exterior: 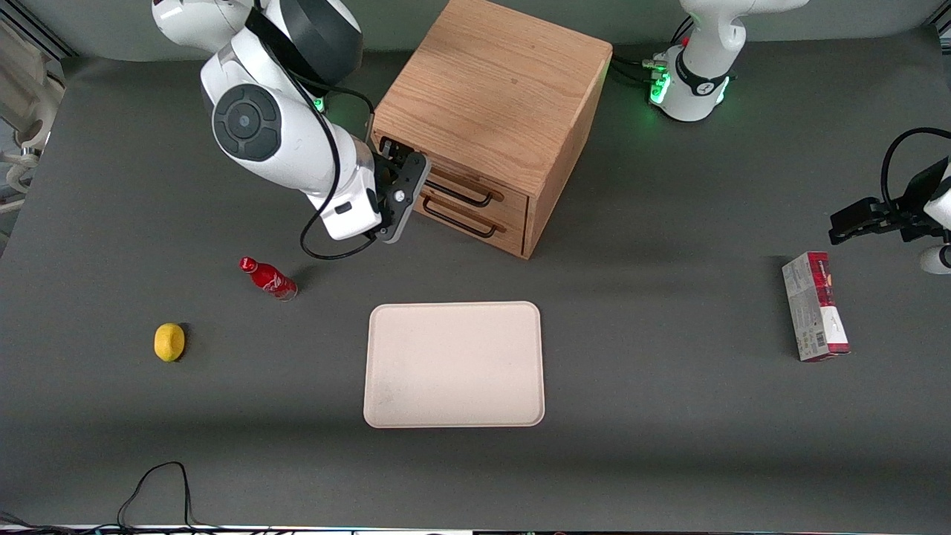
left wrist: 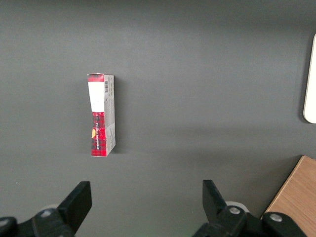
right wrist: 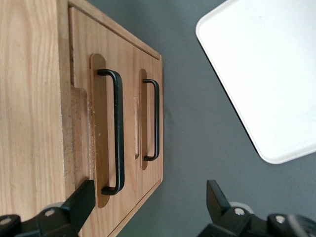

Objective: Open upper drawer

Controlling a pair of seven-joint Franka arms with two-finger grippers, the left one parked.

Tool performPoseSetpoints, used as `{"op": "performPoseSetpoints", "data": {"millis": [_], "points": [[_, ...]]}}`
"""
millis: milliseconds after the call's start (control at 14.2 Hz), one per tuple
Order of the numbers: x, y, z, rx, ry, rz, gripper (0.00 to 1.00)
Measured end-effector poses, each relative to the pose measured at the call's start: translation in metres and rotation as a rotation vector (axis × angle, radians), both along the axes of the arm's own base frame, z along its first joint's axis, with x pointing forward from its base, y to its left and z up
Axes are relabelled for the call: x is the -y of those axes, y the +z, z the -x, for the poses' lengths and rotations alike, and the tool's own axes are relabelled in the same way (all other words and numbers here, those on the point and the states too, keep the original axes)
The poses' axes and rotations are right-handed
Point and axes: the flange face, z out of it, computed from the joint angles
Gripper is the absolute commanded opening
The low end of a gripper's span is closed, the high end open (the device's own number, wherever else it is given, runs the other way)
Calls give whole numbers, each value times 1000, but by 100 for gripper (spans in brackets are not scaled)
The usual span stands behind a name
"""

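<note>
**Two drawers shut, gripper spread at the cabinet front**

Cabinet (exterior: 490, 96): boxy oak, standing on the grey table (exterior: 669, 416), farther from the front camera than the tray. Its drawer face is turned toward the working arm's end of the table.

Upper drawer (right wrist: 101, 128): topmost of two, closed and roughly flush with the cabinet face. Black bar handle (right wrist: 117, 133) untouched, seated in a shallow routed recess.

Lower drawer (right wrist: 148, 123): directly beneath, also closed, with a matching black handle.

Gripper (exterior: 397, 195): held just in front of the drawer face, well above the upper drawer and its handle. In the right wrist view the gripper (right wrist: 148, 205) has both fingers spread wide, nothing between them, and neither touches the handle; one fingertip (right wrist: 81, 197) sits near the cabinet's front edge, the other over bare table.

Tray (exterior: 454, 364): pale, rectangular with rounded corners, lying flat, nearer the camera than the cabinet.

Bottle (exterior: 268, 279): small, red, standing upright, between the gripper and the lemon.

Lemon (exterior: 169, 342): yellow, toward the working arm's end of the table, nearer the camera than the bottle.

Box (exterior: 815, 305): red and white carton, lying flat toward the parked arm's end of the table, well apart from everything else.
</note>
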Motion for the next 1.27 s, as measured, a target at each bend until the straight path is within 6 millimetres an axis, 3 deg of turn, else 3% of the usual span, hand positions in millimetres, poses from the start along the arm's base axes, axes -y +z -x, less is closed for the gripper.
{"op": "performPoseSetpoints", "data": {"millis": [493,1267], "points": [[-19,-2,-4,74,33,-56,100],[-33,-36,-1,60,39,-48,100]]}}
